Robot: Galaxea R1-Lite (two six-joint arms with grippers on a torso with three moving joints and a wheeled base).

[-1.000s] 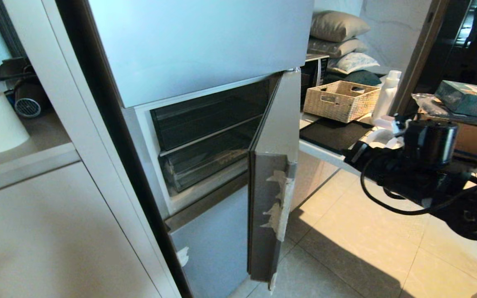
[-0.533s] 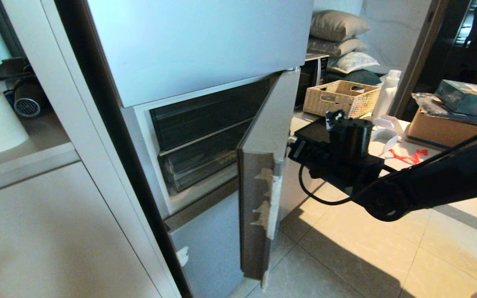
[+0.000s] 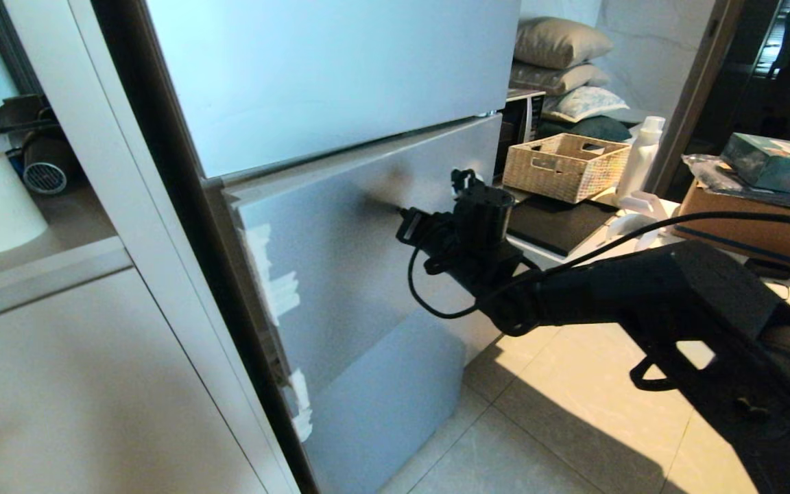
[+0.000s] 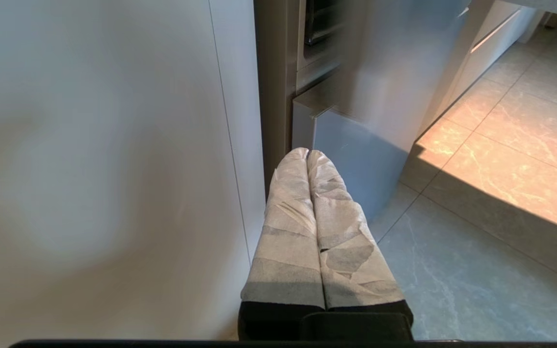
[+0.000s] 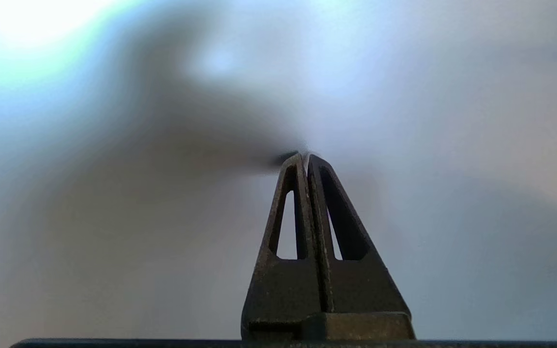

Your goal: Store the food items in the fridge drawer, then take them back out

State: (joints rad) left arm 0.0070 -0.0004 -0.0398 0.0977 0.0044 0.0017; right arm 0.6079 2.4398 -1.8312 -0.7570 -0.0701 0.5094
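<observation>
Warm sunlight patches the floor tiles (image 3: 594, 384) at lower right of the head view beside a hard diagonal shadow, the fridge (image 3: 340, 75) panels glare pale blue, and the right wrist view is blurred.

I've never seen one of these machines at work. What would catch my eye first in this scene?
The long black right arm, reaching in from the right, its shut right hand pressed tip-first against the middle door of the tall pale blue fridge, which looks almost closed. Scraps of white tape line that door's edge. To the right, a wicker basket sits on a low table in warm sunlight.
</observation>
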